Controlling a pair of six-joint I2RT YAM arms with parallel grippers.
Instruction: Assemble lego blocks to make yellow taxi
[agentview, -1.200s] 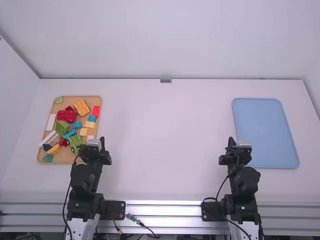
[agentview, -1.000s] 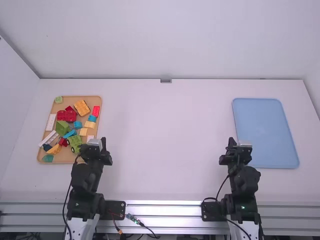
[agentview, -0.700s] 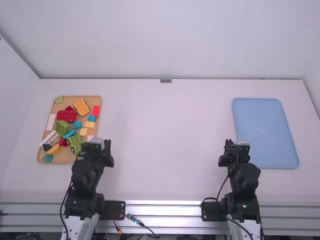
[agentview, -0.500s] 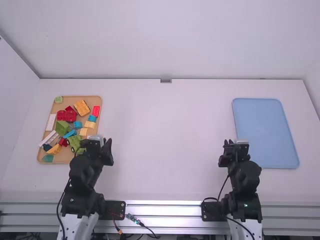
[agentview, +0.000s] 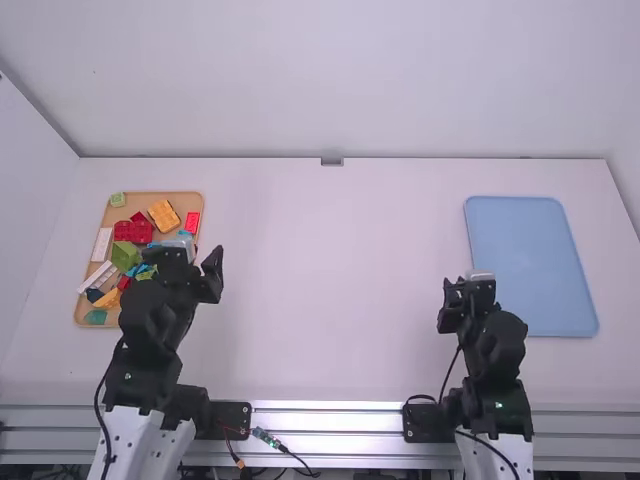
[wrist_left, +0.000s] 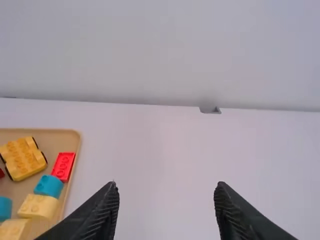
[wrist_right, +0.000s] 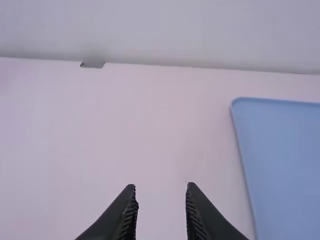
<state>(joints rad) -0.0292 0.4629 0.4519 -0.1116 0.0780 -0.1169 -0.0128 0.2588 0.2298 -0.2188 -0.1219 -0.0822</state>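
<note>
The yellow wheeled block (agentview: 164, 216) lies studs up inside the tan tray (agentview: 180, 200), toward its far right part. In the same tray, a bright red block (agentview: 192, 222) sits near the right rim, with a light green block (agentview: 118, 199) at the far left corner. A dark red block (agentview: 133, 232) is near the tray's middle, the green sloped block (agentview: 126, 255) just on the near side of it. A flat white block (agentview: 102, 244) lies toward the left rim, and a teal piece (agentview: 95, 317) in the near left corner.

The left gripper (agentview: 188, 253) shows at the tan tray's right side in the high view, its jaws wide apart – nothing between them. Well to the right of the tan tray, across the white table (agentview: 330, 290), is the right gripper (agentview: 467, 284); its jaws stand parted too, with a narrower gap and nothing held. Farthest right from the tan tray lies the blue tray (agentview: 530, 265) – flat on the table.
</note>
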